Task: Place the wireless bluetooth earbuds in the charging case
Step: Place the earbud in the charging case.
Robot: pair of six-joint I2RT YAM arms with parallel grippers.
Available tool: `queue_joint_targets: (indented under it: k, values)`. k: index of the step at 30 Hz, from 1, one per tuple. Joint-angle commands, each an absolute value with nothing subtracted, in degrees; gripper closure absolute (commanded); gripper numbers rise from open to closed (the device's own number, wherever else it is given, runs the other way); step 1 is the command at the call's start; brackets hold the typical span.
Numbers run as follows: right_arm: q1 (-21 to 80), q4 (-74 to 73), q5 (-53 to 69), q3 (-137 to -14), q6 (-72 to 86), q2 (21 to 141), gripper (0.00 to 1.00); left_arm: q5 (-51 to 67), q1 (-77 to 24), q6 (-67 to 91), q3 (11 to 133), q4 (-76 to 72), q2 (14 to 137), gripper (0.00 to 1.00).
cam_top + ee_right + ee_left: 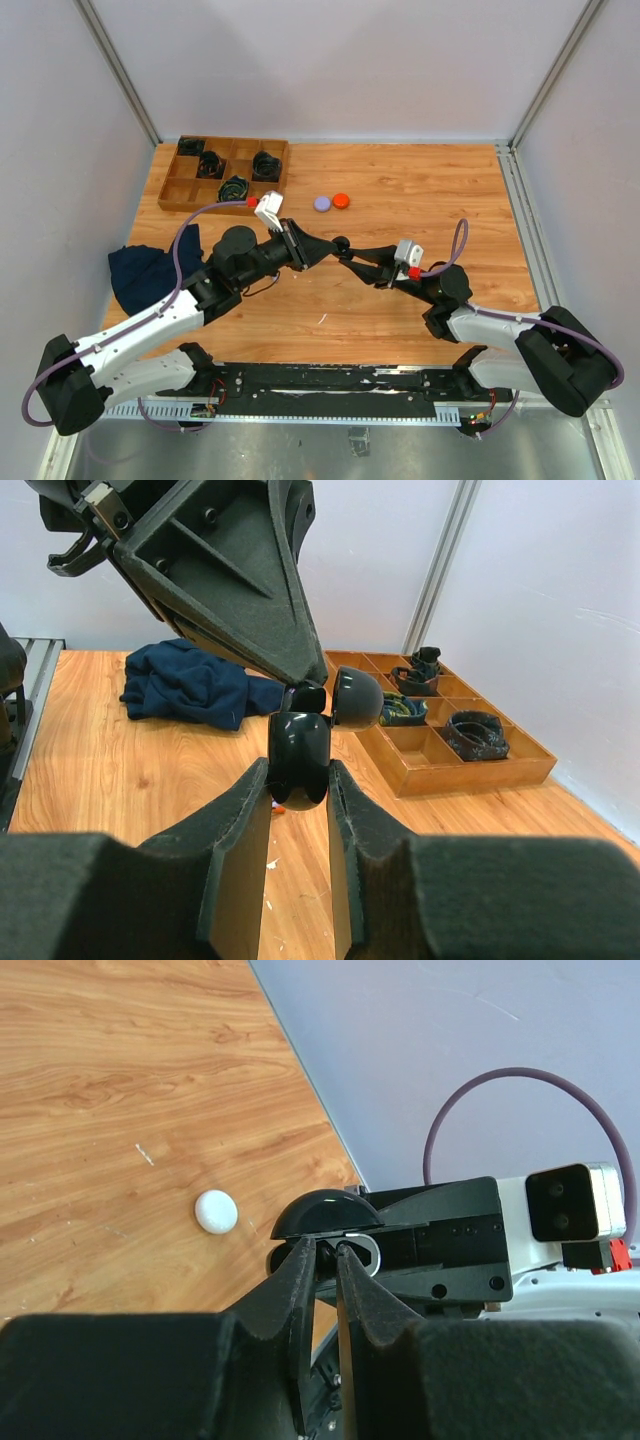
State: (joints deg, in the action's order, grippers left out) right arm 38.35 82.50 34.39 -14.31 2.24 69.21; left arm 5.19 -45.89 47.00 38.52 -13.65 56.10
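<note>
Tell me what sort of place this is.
Probably a lab robot cell: a wooden table walled by plain panels, left arm and right arm bolted at its edge, and a compartment tray of rolled-up dark items.

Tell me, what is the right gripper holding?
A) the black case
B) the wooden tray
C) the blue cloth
A: the right gripper is shut on the black case, as its own wrist view shows up close.
</note>
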Motion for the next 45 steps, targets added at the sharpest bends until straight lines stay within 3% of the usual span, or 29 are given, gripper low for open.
queue_joint_targets:
  k: [1,17,45]
  values:
    - [39.2,88.6,36.6,-14.9,3.0,68.4,0.96,4.4,-45.8,44.4,41.1,-11.5,56.5,0.82]
    - [39.1,88.7,35.9,-15.2,3.2,69.1,0.96,11.6,-45.8,42.8,41.4,-14.5,56.7,0.7]
    - [39.2,88.6,39.6,-16.2,6.1,70.6,0.96,13.6,-45.8,31.6,43.9,-14.3,54.0,0.67]
